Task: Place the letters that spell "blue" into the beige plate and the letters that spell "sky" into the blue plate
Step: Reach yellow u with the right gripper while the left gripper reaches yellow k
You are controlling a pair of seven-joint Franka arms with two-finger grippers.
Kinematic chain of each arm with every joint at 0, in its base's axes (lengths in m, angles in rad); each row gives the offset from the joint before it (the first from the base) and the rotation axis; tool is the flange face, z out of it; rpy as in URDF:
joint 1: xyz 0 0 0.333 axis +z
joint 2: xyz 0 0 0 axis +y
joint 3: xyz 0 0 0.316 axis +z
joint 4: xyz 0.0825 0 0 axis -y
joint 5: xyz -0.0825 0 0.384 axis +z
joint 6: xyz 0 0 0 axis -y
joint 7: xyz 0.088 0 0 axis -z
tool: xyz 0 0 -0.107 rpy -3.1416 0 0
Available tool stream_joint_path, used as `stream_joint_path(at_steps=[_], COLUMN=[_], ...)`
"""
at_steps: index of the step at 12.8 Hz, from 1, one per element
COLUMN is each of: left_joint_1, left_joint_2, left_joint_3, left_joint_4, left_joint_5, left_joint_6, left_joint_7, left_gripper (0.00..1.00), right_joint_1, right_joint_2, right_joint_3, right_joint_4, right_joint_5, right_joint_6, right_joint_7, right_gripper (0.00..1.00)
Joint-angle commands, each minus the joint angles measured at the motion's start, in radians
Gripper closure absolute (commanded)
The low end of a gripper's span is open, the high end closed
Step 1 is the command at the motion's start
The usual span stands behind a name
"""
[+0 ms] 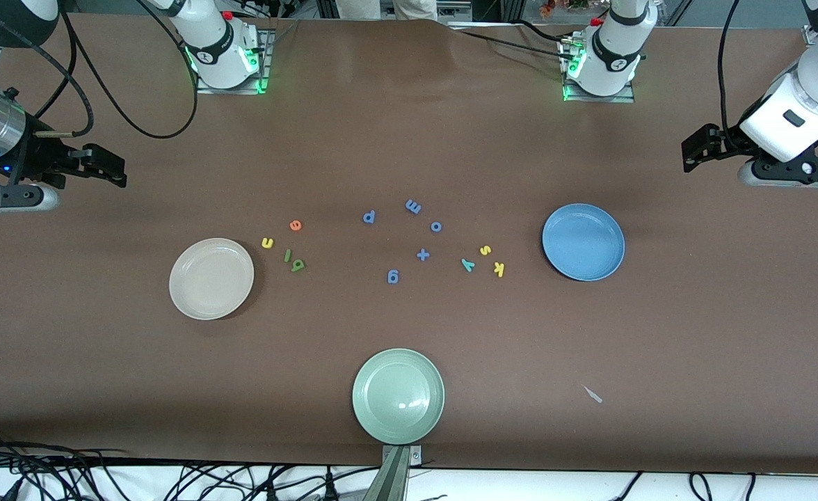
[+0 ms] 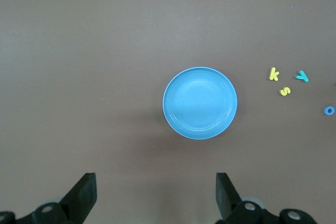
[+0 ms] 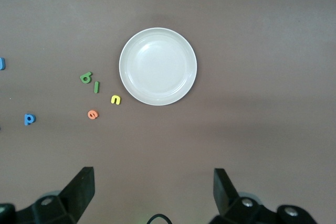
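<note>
The beige plate [image 1: 211,278] [image 3: 157,66] lies empty toward the right arm's end of the table. Beside it, toward the middle, lie the orange e [image 1: 295,225] [image 3: 93,114], yellow u [image 1: 267,242] [image 3: 115,99], green l [image 1: 287,255] [image 3: 96,86] and green b [image 1: 298,265] [image 3: 86,77]. The blue plate [image 1: 583,241] [image 2: 199,103] is empty too, with the yellow s [image 1: 485,250] [image 2: 285,91], teal y [image 1: 468,264] [image 2: 302,76] and yellow k [image 1: 499,268] [image 2: 273,74] beside it. My right gripper [image 1: 113,169] [image 3: 154,190] and left gripper [image 1: 691,149] [image 2: 156,192] hang open and empty, each at its own end of the table.
Several all-blue pieces lie in the middle between the two groups: a p [image 1: 369,217], m [image 1: 413,206], o [image 1: 436,226], plus sign [image 1: 423,255] and g [image 1: 393,277]. A pale green plate [image 1: 398,395] sits near the front edge. A small pale scrap [image 1: 592,394] lies on the cloth.
</note>
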Motion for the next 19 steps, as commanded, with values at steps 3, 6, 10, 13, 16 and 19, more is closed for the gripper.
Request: stream_joint_path(at_steps=[3,6,10,13,16,19], left_joint_1=[0.0,-0.001,-0.003,-0.044,-0.066,-0.076], left_joint_2=[0.011,0.013,0.014,0.098,0.204,0.298], left_joint_3=[0.0,0.0,-0.006,-0.029,-0.03,-0.032], left_joint_4=[0.028,0.028,0.028,0.086,0.135,0.138], left_joint_5=[-0.02,-0.02,-0.022,-0.008,-0.016,-0.02], left_joint_6=[-0.014,-0.012,-0.009,-0.008,-0.008,0.0], left_joint_7=[0.024,0.013,0.008,0.014,0.019,0.022], left_gripper=[0.0,0.0,0.0,0.0,0.0,0.0], right_joint_1=[-0.001,0.03,0.062,0.062,0.062,0.062], right_joint_2=[0.003,0.023,0.008,0.006,0.005,0.031], right_joint_3=[0.004,0.004,0.039,0.078,0.16,0.17], right_joint_4=[-0.017,-0.046,-0.215,-0.345,-0.505,-0.65], right_joint_5=[0.032,0.072,0.08,0.083,0.081,0.081], right_joint_6=[0.013,0.027,0.172,0.313,0.525,0.729], right_joint_7=[-0.011,0.005,0.124,0.152,0.336,0.386], right_gripper=[0.0,0.0,0.0,0.0,0.0,0.0])
